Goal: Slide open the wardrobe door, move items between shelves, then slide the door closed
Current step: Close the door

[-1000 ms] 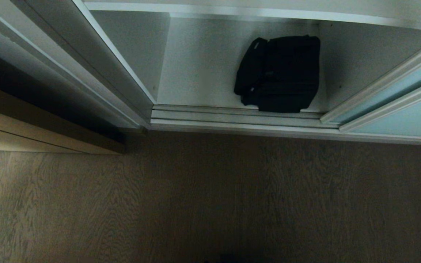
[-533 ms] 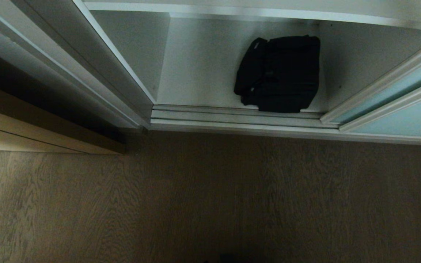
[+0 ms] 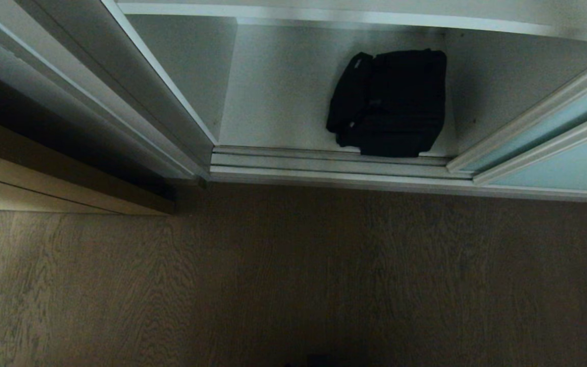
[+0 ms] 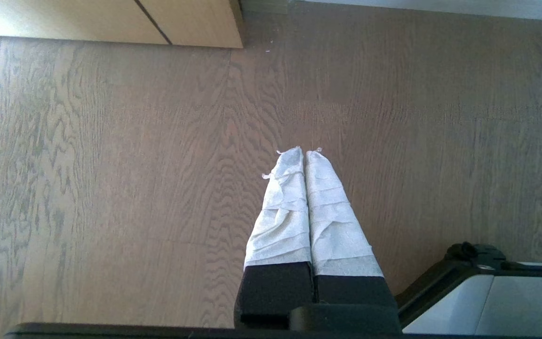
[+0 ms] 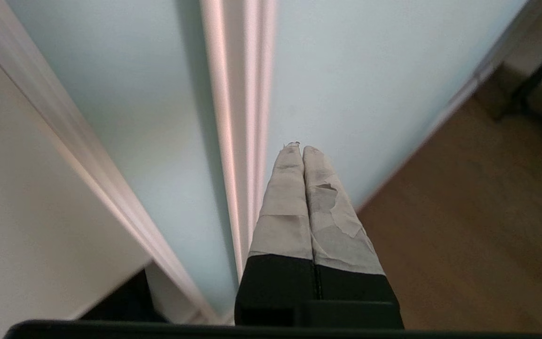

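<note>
Hidden or cut off: neither arm shows in the head view; the upper white shelf board with its thin silvery front edge point(image 3: 354, 18) is cut by the picture's edge, and a dark sliver point(image 5: 127, 299) beside the door's foot in the right wrist view is too cropped to name.
Bag: the bulky soft black fabric bag point(image 3: 388, 102) lies on the white bottom shelf point(image 3: 278, 92), toward the sliding-door side, its front edge just at the silvery floor track point(image 3: 334, 163).
Sliding door: the frosted pale turquoise glass sliding wardrobe door in a slim silver frame point(image 3: 543, 125) stands to the right of the bag, leaving the compartment open; a second turquoise panel point(image 3: 563, 165) sits in front of it on the track.
Surroundings: grey-brown wood-grain floor point(image 3: 293, 280) in front of the track; a tan wood-grain panel point(image 3: 44, 191) far left of the bag, beyond the white wardrobe side wall point(image 3: 181, 66).
Right gripper: the right gripper point(image 5: 303, 148) points at the turquoise glass just beside the silver frame strip point(image 5: 243, 94); its tape-wrapped fingers point(image 5: 285, 197) are pressed together, empty.
Left gripper: the left gripper point(image 4: 305, 151) hangs over the floor, well away from the bag, white-wrapped fingers point(image 4: 282, 202) clenched on nothing, next to part of the robot's grey base point(image 4: 487, 292).
</note>
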